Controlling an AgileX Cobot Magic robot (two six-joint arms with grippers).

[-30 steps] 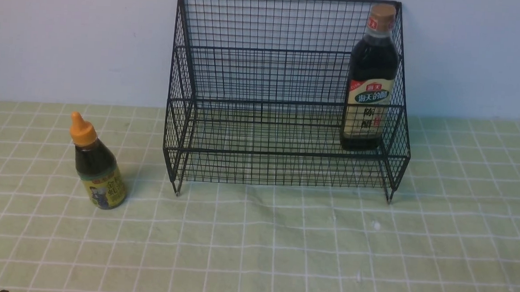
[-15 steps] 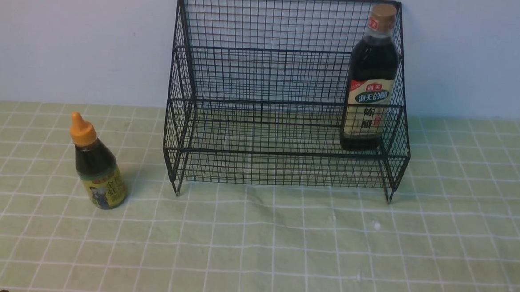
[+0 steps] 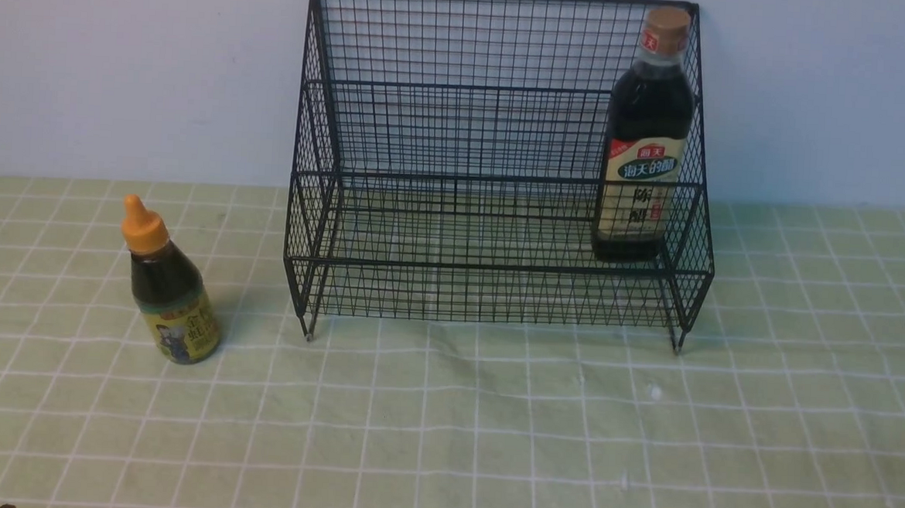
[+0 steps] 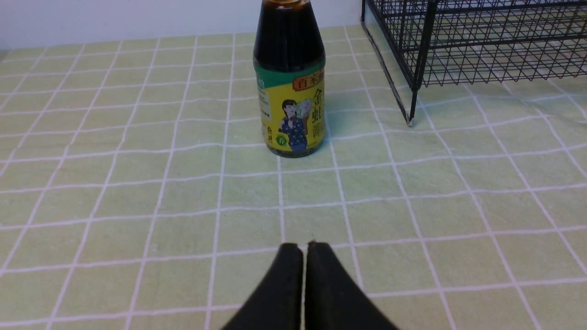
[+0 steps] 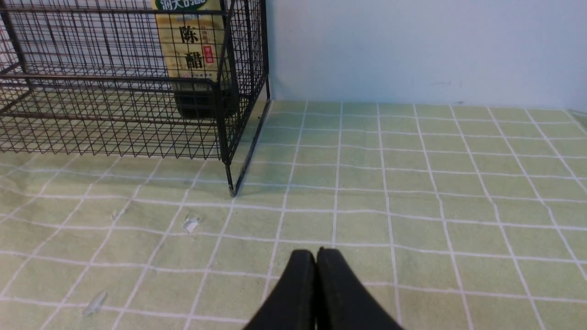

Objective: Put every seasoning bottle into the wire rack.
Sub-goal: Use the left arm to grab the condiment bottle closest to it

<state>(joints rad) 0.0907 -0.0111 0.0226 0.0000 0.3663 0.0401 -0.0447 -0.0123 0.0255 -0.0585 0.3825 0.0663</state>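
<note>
hands come nearest, seen only in the wrist views: the left hand [image 4: 302, 245] has its two black fingers pressed together, gripping nothing, low over the table [image 3: 442, 455]. the right hand [image 5: 316, 251] is closed and empty the same way. the table wears a pale green cloth with a white grid, lightly rippled. a few white flecks [image 3: 654, 391] lie on it in front of the rack [image 3: 490, 268], near its right foot. further on, the short bottle [image 3: 168, 293] stands upright on the cloth, left of the rack and outside it, straight ahead of the left hand with bare cloth between. the rack stands on short feet close to the wall [image 3: 122, 59]. the tall bottle [image 3: 643, 156] stands upright inside it, at the right end, near the side mesh. the wall behind is plain pale blue-grey.
</note>
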